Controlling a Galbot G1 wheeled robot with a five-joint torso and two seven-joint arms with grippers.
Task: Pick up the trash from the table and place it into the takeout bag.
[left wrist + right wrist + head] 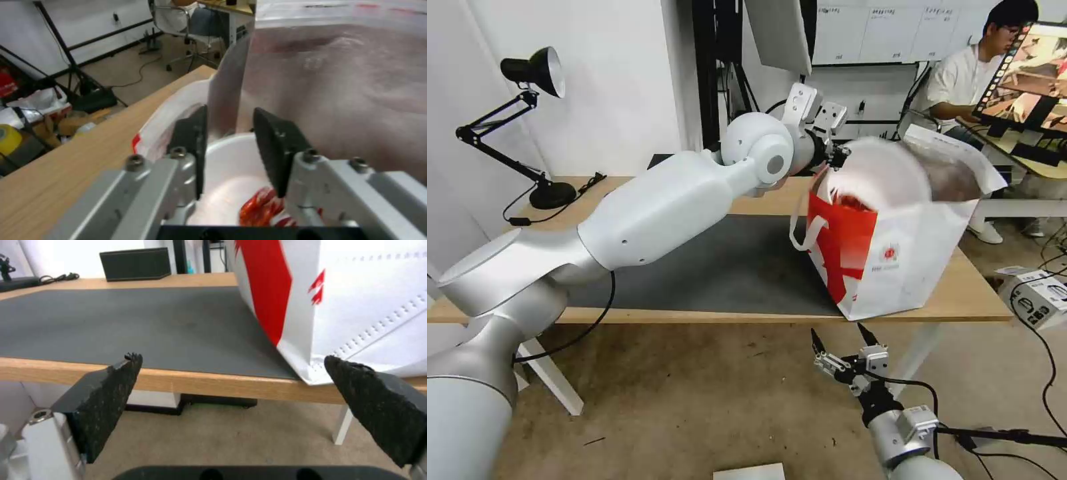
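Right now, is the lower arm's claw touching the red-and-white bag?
No. The right gripper hangs open in front of the table, with clear space between its fingers and the takeout bag.

The takeout bag (907, 267) stands on the table's (760, 315) right end, over the mat's (727, 267) edge.

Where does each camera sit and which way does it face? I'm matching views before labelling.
Head view: high up, looking down on the table and takeout bag; both arms show.
Left wrist view: behind the left gripper, facing into the bag's foil mouth, pads around the white bowl rim.
Right wrist view: just above table height, behind the open right gripper, facing across the mat.
All share the bag.
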